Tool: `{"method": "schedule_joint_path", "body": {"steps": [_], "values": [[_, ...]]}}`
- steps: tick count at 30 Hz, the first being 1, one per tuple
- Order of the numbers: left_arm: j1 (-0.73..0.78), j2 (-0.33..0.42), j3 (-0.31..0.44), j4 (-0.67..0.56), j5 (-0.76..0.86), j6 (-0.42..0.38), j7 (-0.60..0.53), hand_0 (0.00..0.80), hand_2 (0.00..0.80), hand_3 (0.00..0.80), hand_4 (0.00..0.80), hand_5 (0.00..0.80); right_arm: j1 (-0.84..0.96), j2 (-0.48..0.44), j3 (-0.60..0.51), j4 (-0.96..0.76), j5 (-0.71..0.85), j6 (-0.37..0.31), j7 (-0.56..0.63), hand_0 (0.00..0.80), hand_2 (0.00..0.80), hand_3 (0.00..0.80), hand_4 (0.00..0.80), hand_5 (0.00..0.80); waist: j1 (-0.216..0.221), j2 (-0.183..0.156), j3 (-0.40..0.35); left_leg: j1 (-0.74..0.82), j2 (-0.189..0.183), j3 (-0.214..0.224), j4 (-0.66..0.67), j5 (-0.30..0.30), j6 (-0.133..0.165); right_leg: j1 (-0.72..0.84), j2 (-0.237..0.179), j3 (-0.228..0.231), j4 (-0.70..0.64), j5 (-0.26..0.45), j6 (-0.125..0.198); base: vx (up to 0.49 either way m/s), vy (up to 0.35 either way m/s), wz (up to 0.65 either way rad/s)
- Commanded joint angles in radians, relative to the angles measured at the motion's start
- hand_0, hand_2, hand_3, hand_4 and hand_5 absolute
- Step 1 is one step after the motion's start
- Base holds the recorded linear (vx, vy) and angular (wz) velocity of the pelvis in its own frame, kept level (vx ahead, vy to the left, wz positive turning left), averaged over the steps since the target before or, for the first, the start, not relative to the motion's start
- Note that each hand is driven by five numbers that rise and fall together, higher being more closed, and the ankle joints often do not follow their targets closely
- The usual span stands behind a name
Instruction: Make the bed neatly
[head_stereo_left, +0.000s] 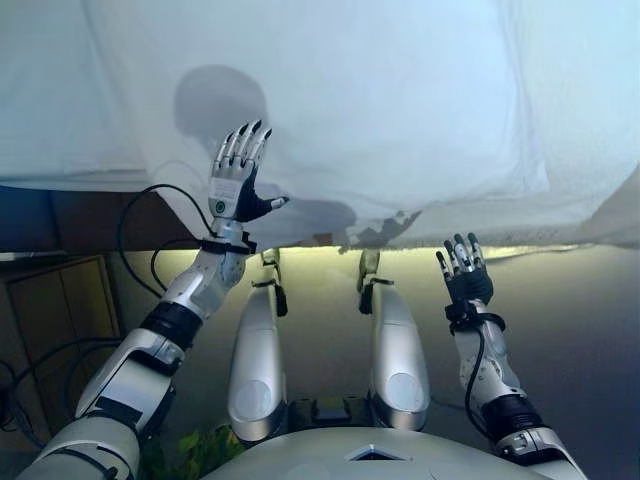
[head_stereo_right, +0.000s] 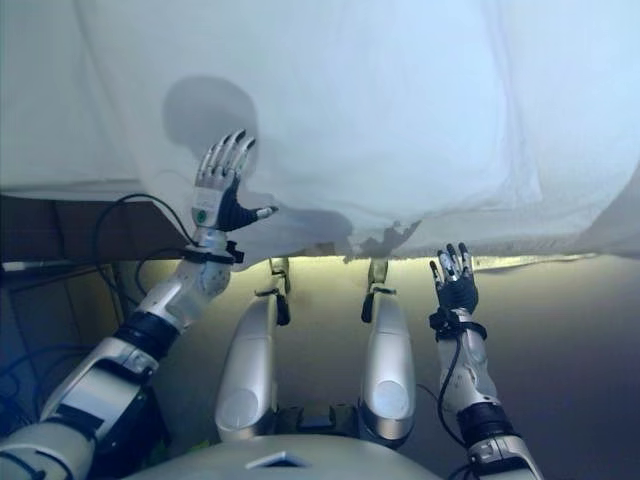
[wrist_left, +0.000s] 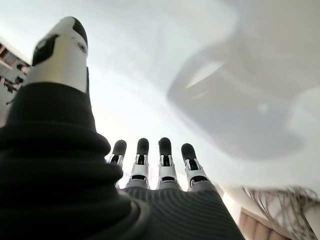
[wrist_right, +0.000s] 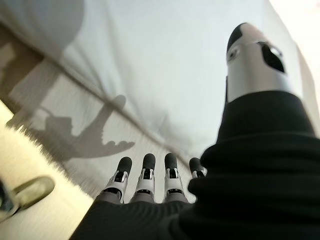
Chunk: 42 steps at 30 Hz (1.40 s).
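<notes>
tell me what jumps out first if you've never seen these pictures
A big white sheet covers the bed and fills the upper part of the head views. The left robot hand is raised over its near edge, fingers straight; the right robot hand, also open, is lower, just short of the sheet's fringed hem.

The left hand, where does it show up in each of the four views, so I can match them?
Left eye view: left hand raised left of centre, fingers straight, over the white bedsheet.
Right eye view: left of centre, over the same sheet.
Left wrist view: its own cover and fingers fill the lower part.
Right wrist view: not in it.
Shared landmark: the sheet's hanging front edge.
</notes>
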Motion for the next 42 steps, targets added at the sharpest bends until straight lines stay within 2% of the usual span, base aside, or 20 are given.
{"method": "schedule_joint_path", "body": {"steps": [1,3,4,11,16,20,25,30,31,32,33,42], "values": [[-0.046,0.005,0.015,0.006,0.051,0.018,0.062,0.0,0.0,0.0,0.0,0.0,0.026,-0.035,-0.021,-0.073,0.028,-0.052,0.033,0.0,0.0,0.0,0.0,0.0,-0.025,-0.017,0.008,-0.065,0.001,-0.028,0.139,-0.069,0.06,-0.031,-0.034,0.032,0.03,0.054,0.03,-0.025,0.006,-0.07],[-0.06,0.01,0.014,0.013,0.068,0.021,0.052,0.0,0.0,0.0,0.0,0.0,0.027,-0.038,-0.022,-0.07,0.044,-0.052,0.054,0.0,0.0,0.0,0.0,0.0,-0.03,-0.017,0.008,-0.095,0.003,-0.03,0.182,-0.086,0.068,-0.066,-0.031,0.04,0.077,0.038,0.022,0.034,-0.014,0.02],[-0.068,0.014,0.007,0.024,0.092,0.027,0.046,0.0,0.0,0.0,0.0,0.0,0.031,-0.042,-0.017,-0.07,0.052,-0.051,0.064,0.0,0.0,0.0,0.0,0.0,-0.032,-0.018,0.008,-0.096,0.002,-0.037,0.22,-0.13,0.067,-0.071,-0.026,0.052,0.116,0.002,0.025,0.069,-0.034,-0.01],[-0.124,0.02,-0.01,0.059,0.14,0.048,0.086,0.0,0.0,0.0,0.0,0.0,0.017,-0.05,-0.003,-0.108,0.078,-0.058,0.037,0.0,0.0,0.0,0.0,0.0,-0.04,-0.023,0.008,-0.166,0.003,-0.035,0.283,-0.161,0.081,-0.158,-0.014,0.071,0.188,-0.013,0.017,-0.011,-0.028,-0.02],[-0.153,-0.001,-0.032,0.071,0.184,0.134,0.037,0.0,0.0,0.0,0.0,0.0,-0.002,-0.058,0.005,-0.155,0.071,-0.059,-0.016,0.0,0.0,0.0,0.0,0.0,-0.047,-0.015,0.008,-0.202,-0.011,-0.033,0.311,-0.178,0.089,-0.206,-0.009,0.077,0.216,-0.013,0.014,-0.021,0.005,-0.01],[-0.173,-0.018,-0.047,0.115,0.228,0.172,0.044,0.0,0.0,0.0,0.0,0.0,-0.031,-0.06,0.015,-0.191,0.045,-0.053,-0.072,0.0,0.0,0.0,0.0,0.0,-0.055,-0.013,0.008,-0.245,-0.008,-0.03,0.336,-0.184,0.091,-0.257,-0.006,0.089,0.246,-0.013,0.015,-0.037,0.027,-0.05],[-0.22,-0.008,-0.072,0.154,0.298,0.232,0.002,0.0,0.0,0.0,0.0,0.0,-0.064,-0.067,0.024,-0.206,0.042,-0.062,-0.106,0.0,0.0,0.0,0.0,0.0,-0.063,-0.01,0.008,-0.293,-0.008,-0.026,0.335,-0.175,0.09,-0.313,-0.004,0.098,0.247,0.004,0.021,-0.041,0.029,-0.05],[-0.292,0.008,-0.111,0.19,0.27,0.241,-0.036,0.0,0.0,0.0,0.0,0.0,-0.116,-0.075,0.05,-0.233,0.041,-0.089,-0.128,0.0,0.0,0.0,0.0,0.0,-0.07,-0.008,0.008,-0.334,-0.011,-0.019,0.312,-0.153,0.083,-0.361,-0.001,0.101,0.236,0.017,0.025,-0.077,0.035,-0.01],[-0.302,0.009,-0.118,0.195,0.25,0.246,-0.048,0.113,0.113,0.113,0.113,0.113,-0.125,-0.079,0.051,-0.237,0.038,-0.09,-0.129,0.0,0.0,0.0,0.0,0.0,-0.072,-0.006,0.008,-0.341,-0.013,-0.018,0.313,-0.153,0.083,-0.372,-0.001,0.103,0.239,0.018,0.025,-0.054,0.046,-0.01],[-0.309,0.009,-0.122,0.195,0.234,0.244,-0.06,0.7,0.7,0.7,0.7,0.7,-0.135,-0.082,0.054,-0.25,0.036,-0.087,-0.143,0.0,0.0,0.0,0.0,0.0,-0.071,-0.004,0.008,-0.344,-0.016,-0.019,0.311,-0.152,0.083,-0.376,-0.002,0.103,0.238,0.02,0.026,-0.042,0.03,0.01],[-0.311,0.009,-0.123,0.195,0.231,0.242,-0.063,0.8,0.8,0.8,0.8,0.8,-0.137,-0.083,0.055,-0.255,0.034,-0.086,-0.149,0.0,0.0,0.0,0.0,0.0,-0.071,-0.004,0.008,-0.345,-0.016,-0.019,0.31,-0.152,0.083,-0.377,-0.003,0.103,0.238,0.02,0.026,-0.039,0.02,0.02],[-0.308,-0.03,-0.128,0.175,0.218,0.238,-0.06,0.8,0.8,0.8,0.8,0.8,-0.162,-0.07,0.07,-0.311,0.002,-0.084,-0.223,0.0,0.0,0.0,0.0,0.0,-0.065,0.0,0.008,-0.332,-0.019,-0.018,0.291,-0.146,0.08,-0.371,-0.015,0.095,0.225,0.035,0.03,-0.018,0.008,0.01]]}}
